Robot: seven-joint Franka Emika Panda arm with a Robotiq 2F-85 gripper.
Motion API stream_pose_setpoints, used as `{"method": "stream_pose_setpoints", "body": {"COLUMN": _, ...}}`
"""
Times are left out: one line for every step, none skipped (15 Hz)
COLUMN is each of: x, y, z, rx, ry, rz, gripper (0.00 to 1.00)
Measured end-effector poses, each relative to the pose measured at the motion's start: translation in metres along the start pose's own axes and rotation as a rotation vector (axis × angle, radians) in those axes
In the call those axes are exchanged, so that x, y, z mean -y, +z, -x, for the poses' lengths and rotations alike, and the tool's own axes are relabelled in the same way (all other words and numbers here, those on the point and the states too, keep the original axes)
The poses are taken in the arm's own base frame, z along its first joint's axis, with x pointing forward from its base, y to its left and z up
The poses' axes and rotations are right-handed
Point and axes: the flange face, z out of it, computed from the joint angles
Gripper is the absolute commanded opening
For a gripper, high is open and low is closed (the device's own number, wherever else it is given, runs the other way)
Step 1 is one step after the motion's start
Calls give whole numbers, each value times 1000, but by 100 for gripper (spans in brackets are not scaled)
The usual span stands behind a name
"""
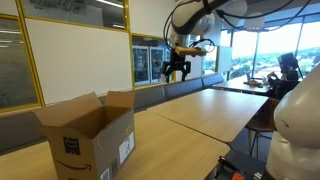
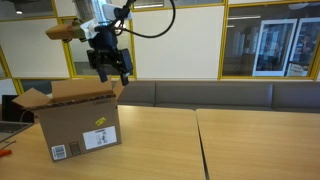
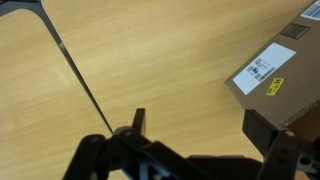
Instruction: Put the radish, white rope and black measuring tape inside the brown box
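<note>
The brown box [image 1: 88,135] [image 2: 80,125] stands on the wooden table with its flaps up, showing a black arrow logo and a white label. My gripper [image 1: 177,68] [image 2: 112,68] hangs open high in the air, above and beside the box, holding nothing. In the wrist view the gripper [image 3: 205,135] looks down on bare tabletop, its two dark fingers [image 3: 270,130] wide apart, with the box's labelled side [image 3: 285,65] at the upper right. The radish, the white rope and the black measuring tape are out of view in every frame. The inside of the box is hidden.
Two wooden tables [image 2: 240,145] meet at a seam. A grey bench [image 2: 200,95] runs along the glass wall behind. A person [image 1: 290,65] sits at a far table. A large white body [image 1: 297,130] fills the near right in an exterior view.
</note>
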Motion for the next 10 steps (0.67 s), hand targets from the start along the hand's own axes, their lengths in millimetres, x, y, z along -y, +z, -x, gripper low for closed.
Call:
{"method": "stream_pose_setpoints", "body": {"x": -12, "y": 5, "z": 6, "rx": 26, "ry": -3, "rz": -10, "gripper": 100}}
{"method": "stream_pose_setpoints", "body": {"x": -24, "y": 11, "z": 12, "rx": 52, "ry": -10, "rz": -17, "gripper": 100}}
{"method": "stream_pose_setpoints", "body": {"x": -33, "y": 16, "z": 19, "rx": 78, "ry": -21, "rz": -19, "gripper": 100}}
{"method": "stream_pose_setpoints", "body": {"x": -41, "y": 21, "z": 24, "rx": 106, "ry": -35, "rz": -19, "gripper": 100}}
{"method": "stream_pose_setpoints", "body": {"x": -47, "y": 25, "z": 30, "rx": 135, "ry": -55, "rz": -18, "gripper": 100}}
{"method": "stream_pose_setpoints", "body": {"x": -51, "y": 28, "z": 36, "rx": 164, "ry": -78, "rz": -17, "gripper": 100}}
{"method": "stream_pose_setpoints", "body": {"x": -54, "y": 31, "z": 41, "rx": 195, "ry": -106, "rz": -17, "gripper": 100}}
{"method": "stream_pose_setpoints", "body": {"x": -55, "y": 32, "z": 46, "rx": 222, "ry": -134, "rz": -18, "gripper": 100}}
{"method": "stream_pose_setpoints", "body": {"x": -56, "y": 33, "z": 50, "rx": 247, "ry": -160, "rz": -18, "gripper": 100}}
{"method": "stream_pose_setpoints", "body": {"x": -57, "y": 34, "z": 53, "rx": 269, "ry": -183, "rz": -19, "gripper": 100}}
